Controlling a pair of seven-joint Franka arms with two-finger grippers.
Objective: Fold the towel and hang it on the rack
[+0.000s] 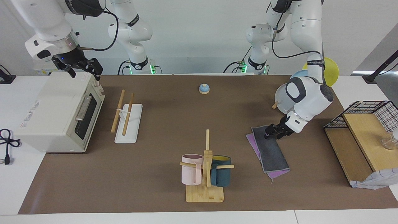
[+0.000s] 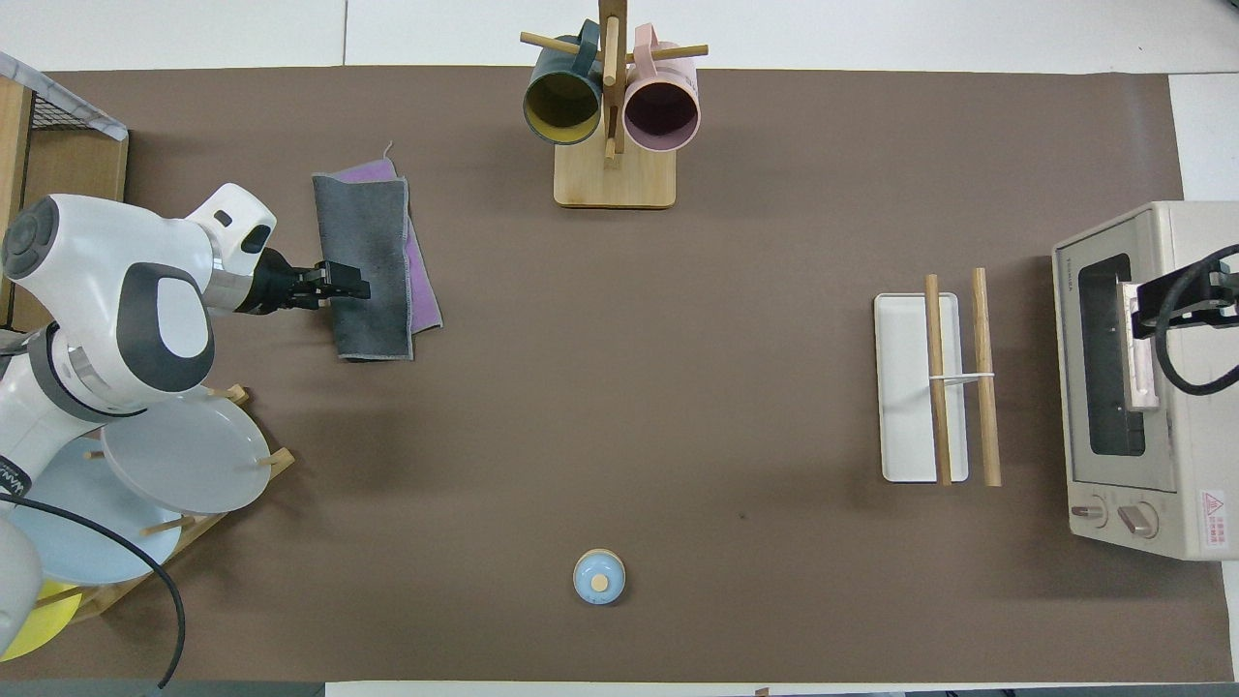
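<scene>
Two Franka arms at a bench (image 1: pixel 149 186) covered by a brown mat.

The towel (image 1: pixel 273 152) lies flat toward the left arm's end of the bench. It is folded lengthwise, dark grey face up, with a purple strip showing along one long edge and at the end farther from the robots. In the overhead view it sits at about 10 o'clock from the mat's centre.

The left gripper (image 1: pixel 270 133) is down at the towel's long edge, on the side toward the left arm's end of the bench and near the end closer to the robots. Its jaws are pressed onto the grey layer there; whether they actually pinch the cloth cannot be told.

The rack (image 1: pixel 128 119), two parallel wooden dowels on a white base, stands toward the right arm's end of the bench, at about 3 o'clock in the overhead view, well apart from the towel.

A cream toaster oven (image 1: pixel 59 115) stands just beside the rack, at the right arm's end. The right gripper (image 1: pixel 82 69) hangs over the oven's top edge, waiting; its jaws are fully open.

A bamboo mug tree (image 1: pixel 205 174) carrying a pink mug (image 1: pixel 191 169) and a dark teal mug (image 1: pixel 221 171) stands at 12 o'clock in the overhead view. A small blue bell (image 1: pixel 204 88) sits at 6 o'clock, nearest the robots. Plates (image 2: pixel 184 455) lean in a wooden stand beside the left arm.
</scene>
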